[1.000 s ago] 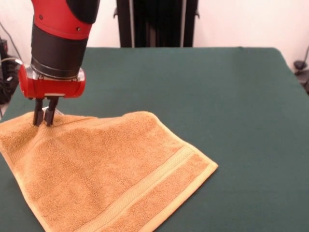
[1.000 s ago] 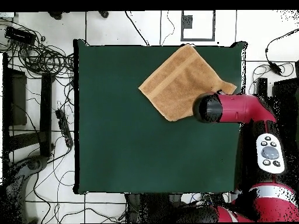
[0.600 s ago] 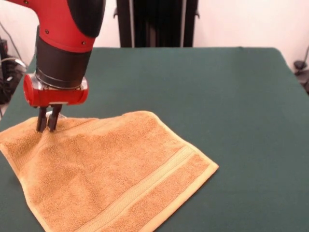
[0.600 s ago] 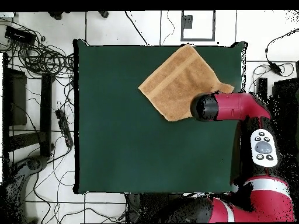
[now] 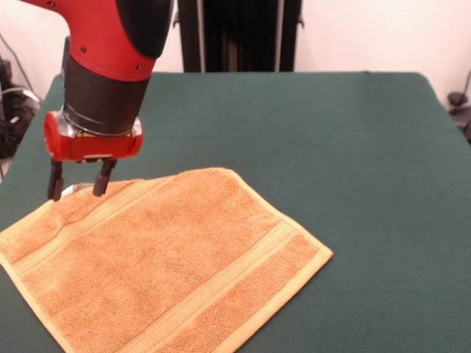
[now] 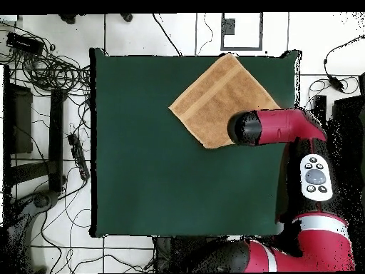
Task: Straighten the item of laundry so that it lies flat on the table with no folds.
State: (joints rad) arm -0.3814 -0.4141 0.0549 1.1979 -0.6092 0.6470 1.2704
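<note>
The gripper point(image 5: 77, 187) hangs with its fingers spread and empty just over the towel's point(image 5: 162, 257) far-left edge. The towel lies spread toward 4 o'clock from there, near the table's point(image 5: 331, 140) edge, its bands running 7 to 1.

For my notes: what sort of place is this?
Probably a robotics lab: a red robot arm works at a cloth-covered table, and cables lie loose on the tiled floor.

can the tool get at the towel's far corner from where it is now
Probably yes: the open tool hangs to the left of that corner of the orange-tan towel, and nothing else lies on the green table to block it.
</note>
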